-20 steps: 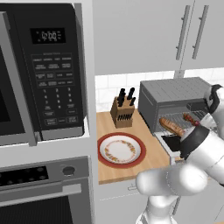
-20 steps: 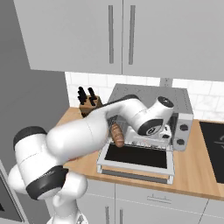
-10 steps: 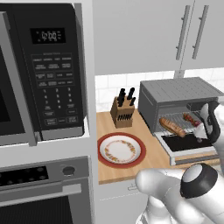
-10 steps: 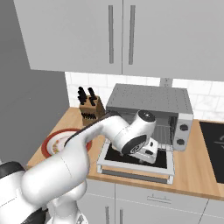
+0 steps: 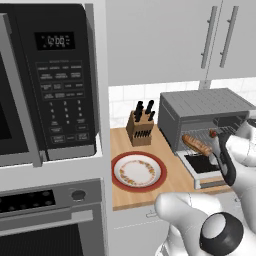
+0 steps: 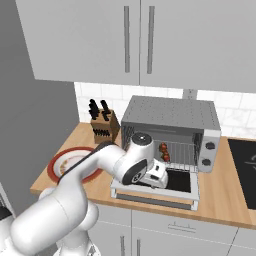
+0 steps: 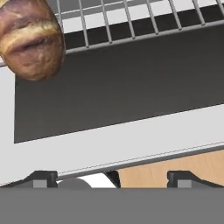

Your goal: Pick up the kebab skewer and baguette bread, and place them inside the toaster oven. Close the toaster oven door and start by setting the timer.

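Since the bread (image 5: 197,145) lies at the rack's front-left corner inside the toaster oven (image 6: 170,131), poking toward the lowered door (image 7: 122,144), you risk pinching it or knocking it out when closing. The skewer (image 6: 163,152) sits mid-rack. Your hand (image 7: 111,177) hangs over the door's outer edge, spread wide, empty.

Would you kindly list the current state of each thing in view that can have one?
toaster oven door: dropped open, flat.
baguette bread: lying on the rack inside.
kebab skewer: on the rack inside.
gripper: open, empty, over the door.
plate: on the counter.
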